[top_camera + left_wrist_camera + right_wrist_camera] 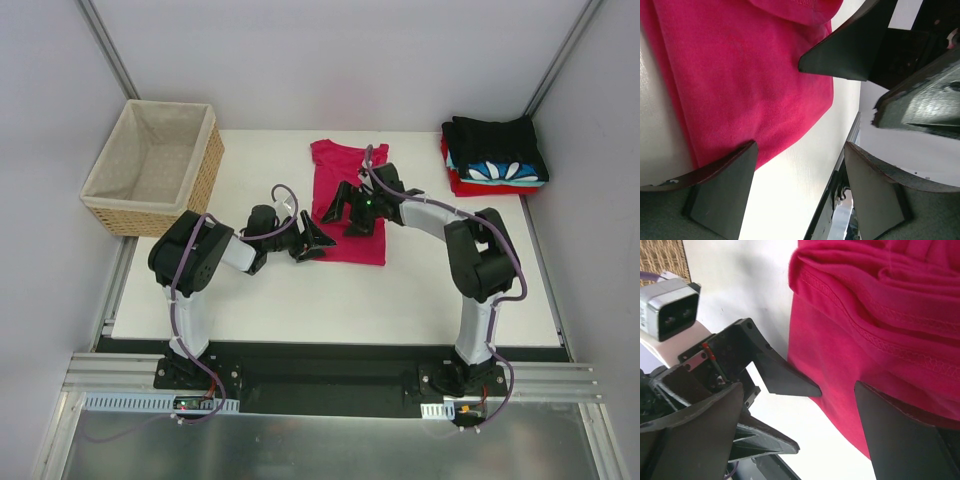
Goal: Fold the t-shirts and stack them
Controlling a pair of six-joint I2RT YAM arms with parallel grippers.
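Note:
A crimson-pink t-shirt (348, 185) lies on the white table (300, 290), folded into a narrow strip running away from me. My left gripper (316, 243) is open at the strip's near left corner. In the left wrist view the left gripper (800, 150) has one finger (725, 190) over the crimson-pink t-shirt's (740, 75) hem and bare table between the tips. My right gripper (343, 215) is open low over the strip's left edge. In the right wrist view the right gripper (800, 390) has one finger (905, 440) over the cloth (865, 340). Folded black, blue-white and red t-shirts (495, 155) are stacked at the back right.
A woven wicker basket (150, 165) with beige lining stands at the back left, off the table's corner. The two grippers are close together; the left one's fingers (785, 377) show in the right wrist view. The table's near edge (330, 345) runs just ahead of the arm bases.

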